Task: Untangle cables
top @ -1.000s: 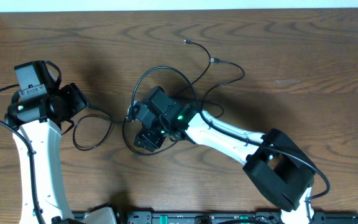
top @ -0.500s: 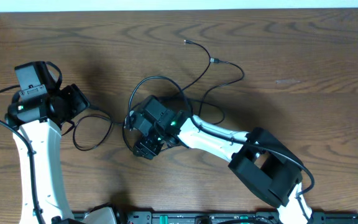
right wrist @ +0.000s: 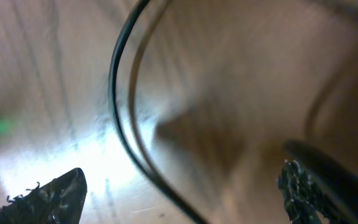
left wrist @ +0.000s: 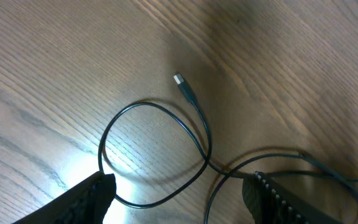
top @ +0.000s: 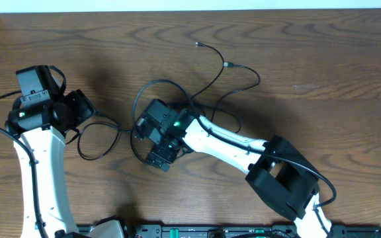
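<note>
Seen from above, the right gripper (top: pixel 159 153) sits squarely over the middle of the cables (top: pixel 219 66), so where the loops cross beneath it cannot be made out (its own fingers are tucked out of sight there too). The plug ends (top: pixel 199 44) in the upper middle are too small to tell apart. The right wrist view is badly blurred. One cable is only a soft dark arc running off the top and bottom edges, and the fingertips (right wrist: pixel 48 198) are cut off at the lower corners. In the left wrist view the left gripper (left wrist: pixel 179 193) shows only its tips at the bottom edge, and a cable leaves through the right edge.
</note>
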Controlling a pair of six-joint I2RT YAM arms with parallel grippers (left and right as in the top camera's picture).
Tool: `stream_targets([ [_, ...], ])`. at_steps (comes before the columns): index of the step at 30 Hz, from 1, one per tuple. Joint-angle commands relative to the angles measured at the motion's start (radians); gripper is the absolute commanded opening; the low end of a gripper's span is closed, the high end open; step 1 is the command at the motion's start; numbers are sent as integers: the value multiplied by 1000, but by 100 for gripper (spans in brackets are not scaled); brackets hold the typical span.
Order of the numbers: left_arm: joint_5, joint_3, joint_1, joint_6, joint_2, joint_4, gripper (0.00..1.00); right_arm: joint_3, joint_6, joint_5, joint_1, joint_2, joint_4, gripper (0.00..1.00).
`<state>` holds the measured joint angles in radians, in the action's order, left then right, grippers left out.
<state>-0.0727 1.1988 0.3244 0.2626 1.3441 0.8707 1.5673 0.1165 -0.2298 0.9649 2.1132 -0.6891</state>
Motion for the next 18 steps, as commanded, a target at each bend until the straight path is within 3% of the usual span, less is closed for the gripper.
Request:
stream_targets([
  [1, 2, -6, 3, 5, -5, 4, 71, 49, 46, 149, 18, 8, 2, 96],
  [9, 2, -6, 3, 5, -5, 11, 71, 49, 58, 253, 11, 8, 81, 99],
  [18, 2, -6, 3, 5, -5, 12, 71, 49, 62, 356, 12, 8, 58, 99],
])
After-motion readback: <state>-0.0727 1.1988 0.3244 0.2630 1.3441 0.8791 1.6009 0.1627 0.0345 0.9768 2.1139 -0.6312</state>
